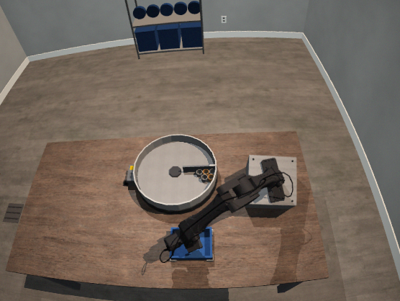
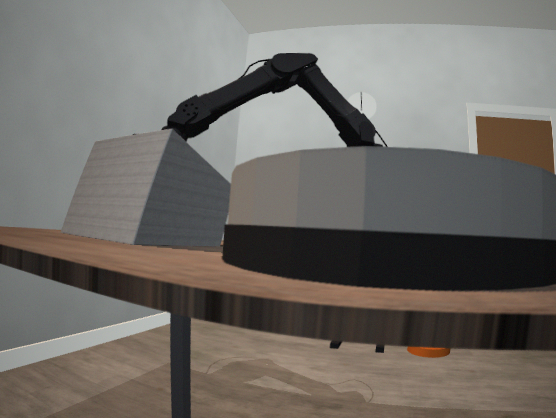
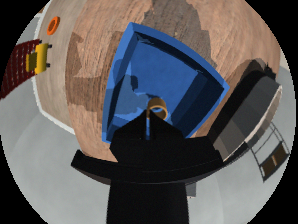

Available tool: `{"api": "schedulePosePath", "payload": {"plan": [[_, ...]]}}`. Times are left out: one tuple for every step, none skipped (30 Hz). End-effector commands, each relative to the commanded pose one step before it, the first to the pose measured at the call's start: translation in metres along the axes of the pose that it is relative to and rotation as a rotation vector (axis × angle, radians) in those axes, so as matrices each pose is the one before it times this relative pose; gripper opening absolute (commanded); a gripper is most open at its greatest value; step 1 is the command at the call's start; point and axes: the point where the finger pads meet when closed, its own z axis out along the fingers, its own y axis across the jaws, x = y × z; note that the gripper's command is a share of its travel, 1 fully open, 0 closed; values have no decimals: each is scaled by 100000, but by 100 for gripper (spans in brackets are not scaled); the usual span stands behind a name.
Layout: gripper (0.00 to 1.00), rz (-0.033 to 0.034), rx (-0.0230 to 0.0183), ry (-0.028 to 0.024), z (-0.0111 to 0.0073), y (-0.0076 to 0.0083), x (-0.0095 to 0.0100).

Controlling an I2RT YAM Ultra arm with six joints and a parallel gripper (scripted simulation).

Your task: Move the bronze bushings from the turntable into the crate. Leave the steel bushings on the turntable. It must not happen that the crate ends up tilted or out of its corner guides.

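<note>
The grey turntable (image 1: 175, 172) stands mid-table with a cluster of bushings (image 1: 206, 173) by its right rim, next to a dark divider bar; some are bronze (image 1: 206, 171), some steel (image 1: 198, 174). The blue crate (image 1: 196, 250) lies near the table's front edge and also shows in the wrist view (image 3: 162, 79). My gripper (image 3: 147, 113) hangs over the crate, shut on a small bronze bushing (image 3: 157, 106) at its fingertips. In the top view the arm hides the gripper tips above the crate (image 1: 185, 248). In the exterior view the turntable wall (image 2: 390, 200) hides the bushings and the crate.
The arm's grey base block (image 1: 272, 183) stands right of the turntable. A small yellow and grey unit (image 1: 129, 176) sits at the turntable's left side. A shelf with blue bins (image 1: 167, 27) stands at the far wall.
</note>
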Motion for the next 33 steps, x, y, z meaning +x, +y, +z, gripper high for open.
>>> {"api": "schedulePosePath", "payload": {"plan": [[0,462,601,-1209,6,76,-874],[0,-113,-29,-131,37,47,-39],[0,-122,-42,-140,40,53,-42],[0,0,0,0,0,0,0],[0,0,0,0,0,0,0],[0,-216,-31,-149,42,53,-44],[0,-138,-88,-360,43,67,-97],[0,-26,-37,-252,32,15,-76],[0,21,-34,-91,29,0,-37],[0,130,43,30,18,-52,-11],[0,131,37,-35,14,-59,-27],[0,68,11,-129,15,-38,-48],[0,-15,-6,-115,20,-2,-38],[0,-76,-15,-75,23,26,-23],[0,-74,-37,-45,19,28,-15],[0,-51,-47,-2,14,24,-3],[0,-26,0,13,9,10,2],[0,-15,2,13,5,5,3],[0,-13,1,10,2,2,2],[0,-8,-1,6,0,0,1],[0,0,0,0,0,0,0],[0,0,0,0,0,0,0],[0,0,1,4,0,0,1],[0,10,8,41,0,-2,10],[0,12,9,47,0,-2,12],[0,2,1,8,0,0,2],[0,0,0,0,0,0,0],[0,0,0,0,0,0,0],[0,0,0,0,0,0,0],[0,0,0,0,0,0,0],[0,0,0,0,0,0,0],[0,0,0,0,0,0,0],[0,0,0,0,0,0,0]]}}
